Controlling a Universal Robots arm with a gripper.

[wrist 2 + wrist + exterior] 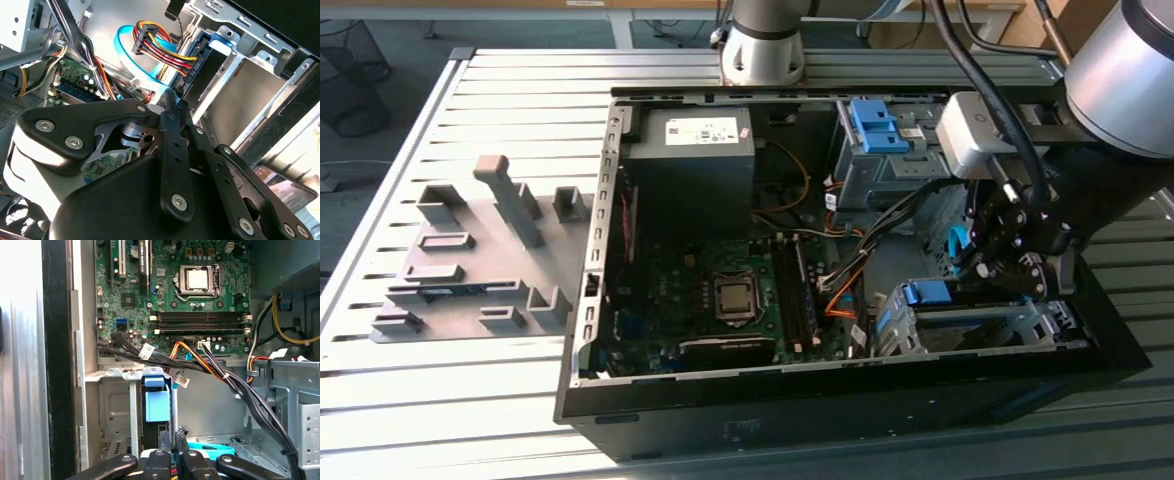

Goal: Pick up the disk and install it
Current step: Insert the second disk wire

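The disk, in its bright blue carrier, sits in the metal drive cage at the near corner of the open computer case, on the exterior view's right. In the first wrist view its blue tab stands in the cage slot. In the second wrist view its blue corner shows beside a plugged-in cable connector. My gripper hangs inside the case just behind the cage. Its black fingers are shut, with nothing visible between them, in both wrist views, tips right at the disk's edge.
A dark-grey box with a white sticker and the motherboard fill the case's other side. Another blue carrier sits in the far bay. Cable bundles and a light-blue flat cable run close by. A grey fixture block lies on the slatted table.
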